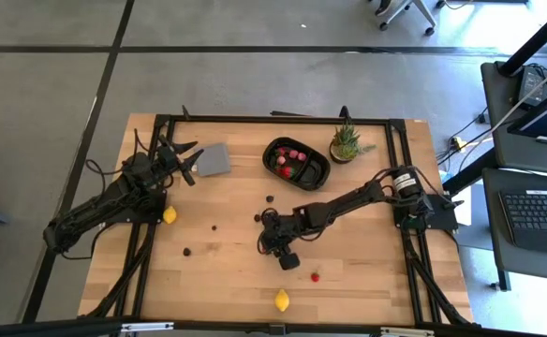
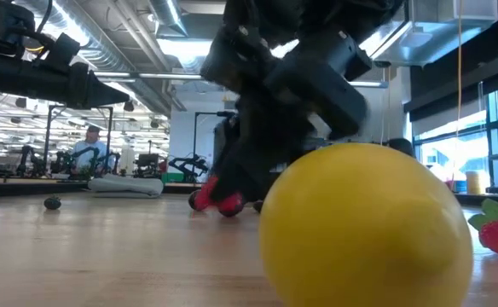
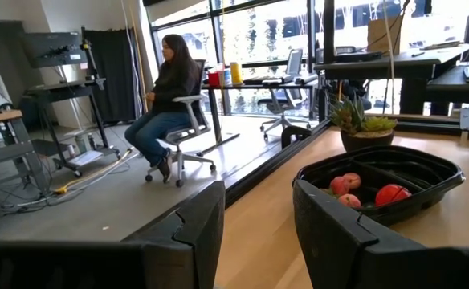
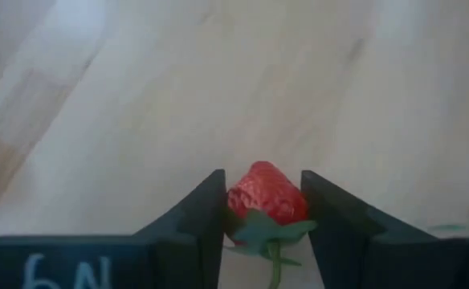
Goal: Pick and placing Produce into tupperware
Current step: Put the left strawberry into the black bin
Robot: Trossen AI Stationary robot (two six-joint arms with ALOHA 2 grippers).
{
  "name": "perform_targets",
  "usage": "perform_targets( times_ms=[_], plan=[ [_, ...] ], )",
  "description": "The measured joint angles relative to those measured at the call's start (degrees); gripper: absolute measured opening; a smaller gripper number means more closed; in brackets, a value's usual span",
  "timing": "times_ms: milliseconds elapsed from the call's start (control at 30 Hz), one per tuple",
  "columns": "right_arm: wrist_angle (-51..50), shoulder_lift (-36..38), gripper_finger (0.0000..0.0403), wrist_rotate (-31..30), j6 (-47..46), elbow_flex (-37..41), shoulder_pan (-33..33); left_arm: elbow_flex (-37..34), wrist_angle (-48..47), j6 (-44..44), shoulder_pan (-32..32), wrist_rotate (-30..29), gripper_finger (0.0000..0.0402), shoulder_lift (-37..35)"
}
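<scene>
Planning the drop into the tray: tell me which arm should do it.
Right. The right gripper is shut on a strawberry just above the table. The left gripper is open and holds nothing, and it sits farther from the black tray.

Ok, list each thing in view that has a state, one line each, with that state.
Right gripper: shut on a strawberry, low over mid-table.
Strawberry: clamped between the fingers, leaves toward the wrist.
Left gripper: open, empty, waiting at the table's left.
Tupperware: open, some red fruit inside.
Near lemon: loose on the table.
Left lemon: loose beside the left arm.
Loose strawberry: lying on the table.
</scene>
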State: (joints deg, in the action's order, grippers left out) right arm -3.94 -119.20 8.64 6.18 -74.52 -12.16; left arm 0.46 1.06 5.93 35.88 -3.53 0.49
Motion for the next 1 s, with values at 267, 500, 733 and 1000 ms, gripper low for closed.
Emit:
perform_targets(
  times_ms=[267, 500, 733, 1000],
  plan=[
    [-7.6, 10.4, 0.0159, -4.8, -8.0, 0.0, 8.0, 0.0, 0.0, -2.6, 0.0, 0.0, 0.0140, 0.0],
    [-15.5, 17.3, 0.0145, -17.2, -13.5, -0.1, 19.7, 0.0, 0.0, -2.4, 0.0, 0.0, 0.0140, 0.0],
    [-19.7, 12.7, 0.0158, -16.7, -15.0, 0.0, 29.7, 0.0, 0.0, -2.4, 0.0, 0.0, 0.0140, 0.0],
    [-19.9, 9.2, 0.0158, -16.5, -16.3, 0.0, 32.4, 0.0, 0.0, -2.4, 0.0, 0.0, 0.0140, 0.0]
  ],
)
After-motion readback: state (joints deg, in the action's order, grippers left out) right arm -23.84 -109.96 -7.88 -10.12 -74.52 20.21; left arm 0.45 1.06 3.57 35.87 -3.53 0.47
